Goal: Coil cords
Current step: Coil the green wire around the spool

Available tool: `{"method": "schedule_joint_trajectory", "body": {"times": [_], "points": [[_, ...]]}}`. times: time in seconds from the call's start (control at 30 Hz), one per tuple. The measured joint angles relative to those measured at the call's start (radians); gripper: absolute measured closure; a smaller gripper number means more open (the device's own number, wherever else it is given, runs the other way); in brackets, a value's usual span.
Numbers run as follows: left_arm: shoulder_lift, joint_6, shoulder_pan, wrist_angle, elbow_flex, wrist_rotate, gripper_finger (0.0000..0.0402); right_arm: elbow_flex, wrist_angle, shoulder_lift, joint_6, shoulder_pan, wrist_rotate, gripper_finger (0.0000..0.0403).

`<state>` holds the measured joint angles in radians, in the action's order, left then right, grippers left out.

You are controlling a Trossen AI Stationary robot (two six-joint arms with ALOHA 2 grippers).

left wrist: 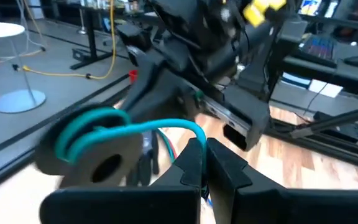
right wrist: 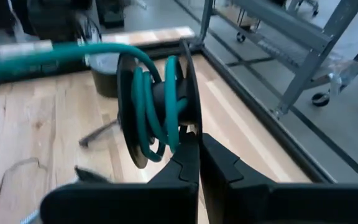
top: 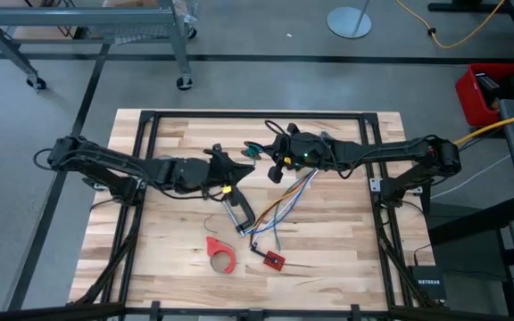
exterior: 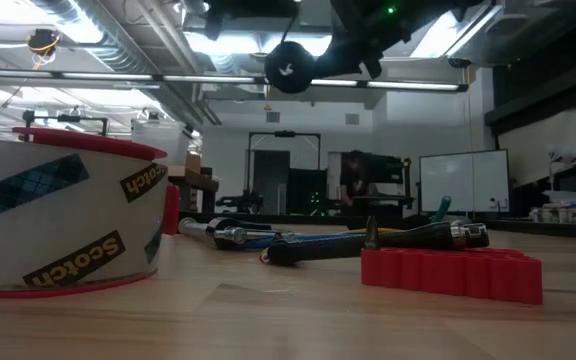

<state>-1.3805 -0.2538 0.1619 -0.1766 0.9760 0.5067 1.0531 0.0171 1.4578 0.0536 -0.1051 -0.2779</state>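
Both jaws are pressed together: the right gripper (right wrist: 199,146) pinches the rim of the light, stiff spool (right wrist: 157,109) in the high view's upper centre, while the left gripper (left wrist: 204,158) nips the soft, springy green cord (left wrist: 166,126), best held near its tail.

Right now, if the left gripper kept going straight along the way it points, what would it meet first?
Probably the right gripper's body, held up off the table just ahead of the left gripper, which pinches the cord's tail. Off to the left of that path sits the black spool wound with green cord; depth between them is unclear.
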Motion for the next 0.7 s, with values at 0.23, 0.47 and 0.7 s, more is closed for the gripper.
{"method": "schedule_joint_trajectory", "body": {"times": [0.23, 0.47, 0.7], "points": [[-0.082, -0.009, 0.000, -0.104, 0.000, -0.042, 0.0401, 0.000, 0.038, 0.000, 0.000, 0.000, 0.001, 0.0400], [-0.112, -0.023, -0.008, -0.160, 0.000, -0.088, 0.0401, 0.000, 0.039, 0.000, 0.003, 0.000, -0.002, 0.0400], [-0.125, -0.039, -0.010, -0.147, 0.008, -0.119, 0.0401, 0.000, 0.080, 0.000, 0.018, -0.006, -0.017, 0.0400]]}}
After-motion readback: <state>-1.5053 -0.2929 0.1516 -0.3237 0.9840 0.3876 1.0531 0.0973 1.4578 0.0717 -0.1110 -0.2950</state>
